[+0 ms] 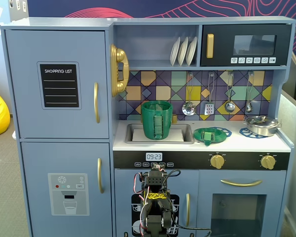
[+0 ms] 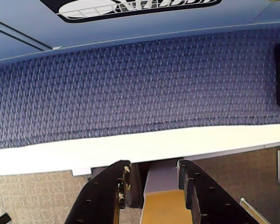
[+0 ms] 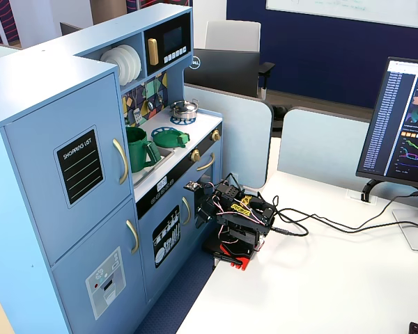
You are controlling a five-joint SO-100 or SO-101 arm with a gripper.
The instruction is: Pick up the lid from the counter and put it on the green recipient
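Toy kitchen (image 1: 64,98) in blue, with a white counter (image 1: 246,143) across the middle. Green lid (image 1: 210,135) lying flat on the counter, on top of a blue burner ring (image 1: 224,131), just right of the sink (image 1: 185,129). Same lid (image 3: 171,138) seen from the side in another fixed view, between the sink and a silver pot (image 3: 184,108). Tall green cup (image 1: 157,120) standing upright in the sink, open at the top, with a pale green handle strip on its front. Same cup (image 3: 138,148) in the side view, near the lid but not touching it. Silver pot (image 1: 262,125) on the far right burner, well apart from the cup. Arm (image 3: 237,216) folded low on a white bench (image 3: 320,278), down in front of the kitchen doors and far below the counter. Tool (image 2: 154,179) in the wrist view pointing down at blue carpet (image 2: 130,88) and the white bench edge (image 2: 130,147). Two dark fingers (image 2: 109,186) spread a little apart, holding nothing. Black wires (image 3: 313,226) trailing from the arm across the bench toward a screen (image 3: 407,125).
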